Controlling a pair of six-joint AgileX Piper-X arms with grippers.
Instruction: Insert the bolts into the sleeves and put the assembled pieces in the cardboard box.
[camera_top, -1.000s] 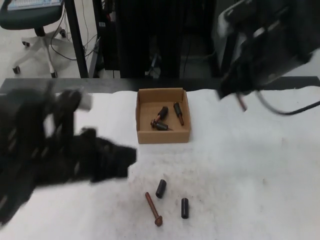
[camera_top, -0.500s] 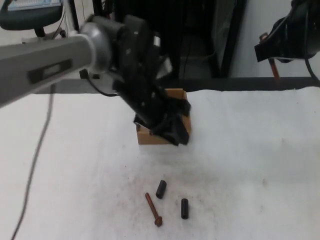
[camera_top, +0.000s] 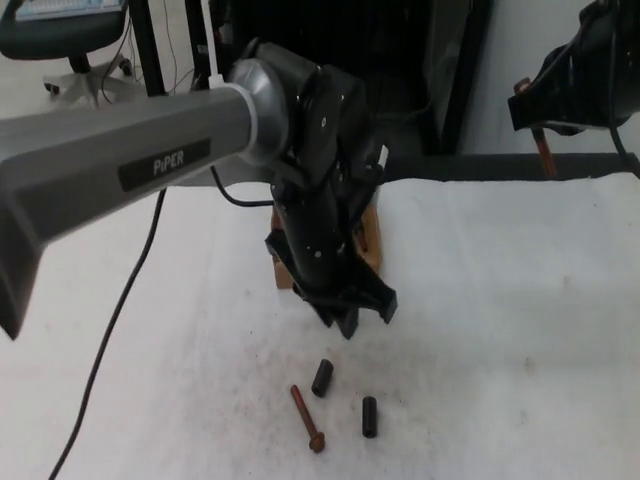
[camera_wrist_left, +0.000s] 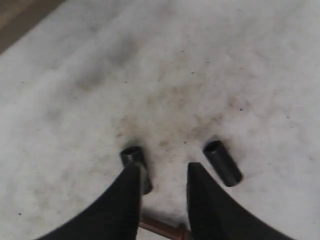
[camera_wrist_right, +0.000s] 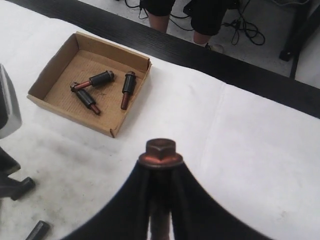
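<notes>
You have bright, even light on the white desk (camera_top: 520, 320). Shadows are soft, faint beside the sleeve (camera_wrist_left: 223, 163). The room (camera_top: 400, 70) behind is dim.

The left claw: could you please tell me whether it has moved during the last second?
Yes. The left claw swung from the left of the bench, across the cardboard box, to its near side, above a loose sleeve.

R gripper (camera_wrist_right: 160, 170): clamped on copper bolt (camera_wrist_right: 160, 151), hex head proud of fingertips.
Cardboard box (camera_wrist_right: 65, 113): 3 assembled pcs (camera_wrist_right: 100, 79) inside.
Loose sleeve (camera_wrist_right: 37, 230): on white bench (camera_wrist_right: 240, 140), apart from box.
</notes>
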